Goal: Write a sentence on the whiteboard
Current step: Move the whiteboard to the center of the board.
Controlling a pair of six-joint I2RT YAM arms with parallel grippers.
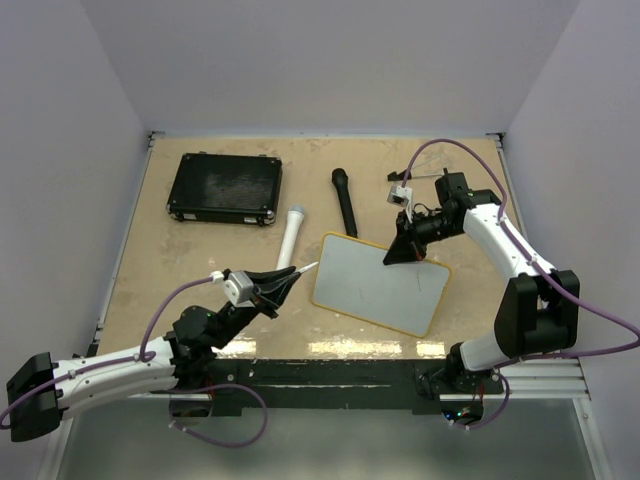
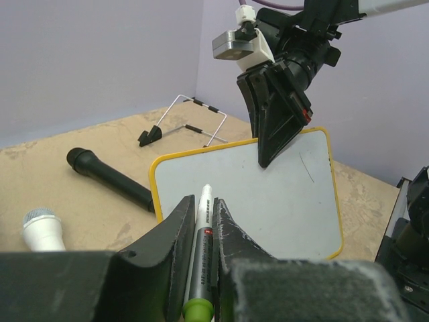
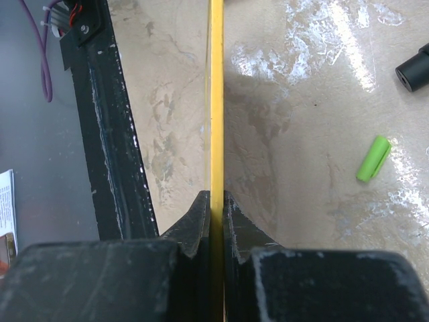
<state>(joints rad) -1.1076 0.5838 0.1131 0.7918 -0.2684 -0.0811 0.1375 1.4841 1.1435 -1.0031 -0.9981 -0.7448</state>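
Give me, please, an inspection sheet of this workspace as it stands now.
Surface: tan table, mottled, with glare patches near the front.
Job's things: whiteboard with a yellow rim, no words seen, only one short faint stroke; marker uncapped.
Clutter: black case, black microphone, white microphone, wire stand, loose green cap.
Claws: left claw shut on the marker, tip toward the whiteboard; right claw shut on the whiteboard's far rim.
Cables: purple cable on the left arm, another looping over the right.
Surroundings: pale walls on three sides.
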